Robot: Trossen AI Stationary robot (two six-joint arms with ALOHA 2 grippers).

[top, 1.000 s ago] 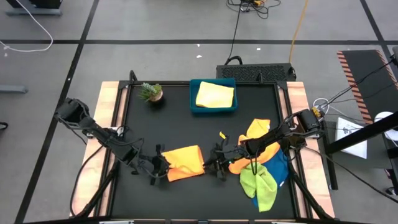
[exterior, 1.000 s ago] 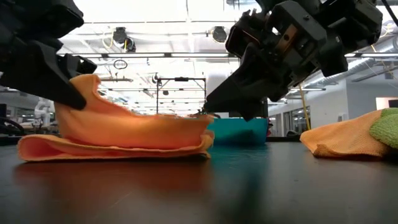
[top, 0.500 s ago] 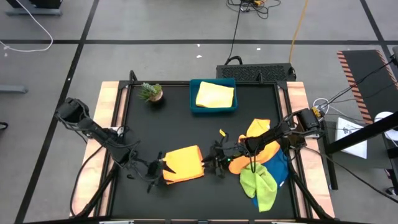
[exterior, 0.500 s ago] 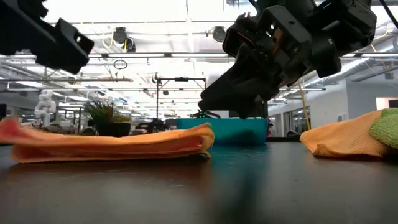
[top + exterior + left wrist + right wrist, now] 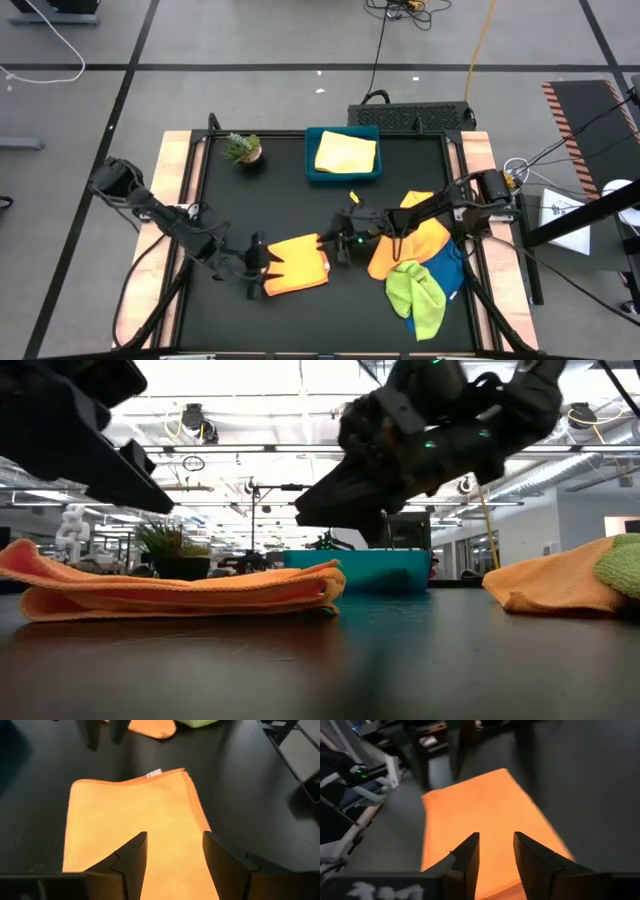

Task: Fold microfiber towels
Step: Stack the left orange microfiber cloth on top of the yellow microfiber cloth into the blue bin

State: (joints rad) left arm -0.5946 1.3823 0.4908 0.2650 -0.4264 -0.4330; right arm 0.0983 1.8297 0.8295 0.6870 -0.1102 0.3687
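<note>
On the black table (image 5: 230, 200) the biggest thing is the heap of unfolded microfiber towels (image 5: 420, 265) toward the right side: orange on top, blue under, lime green at the near edge. Next the blue tray (image 5: 343, 172) at the far edge, a folded yellow towel (image 5: 346, 152) inside it. Then the folded orange towel (image 5: 295, 263) near centre, lying flat in layers (low view shows the fold edge rounded, one corner slightly lifted). The left gripper (image 5: 256, 272) sits at its left edge, fingers apart, nothing between them. The right gripper (image 5: 337, 247) hangs just beside its right edge, fingers also apart and empty, above the cloth in the low view. A small potted plant (image 5: 243, 148) stands at the far left.

Handling, judged: soft, light, limp cloth, no stiffness, so it droops and drags when lifted; the nap grips the table somewhat. Best pinched at corners or along a hem, both arms on matching corners; a mid-panel pinch would bunch it.
</note>
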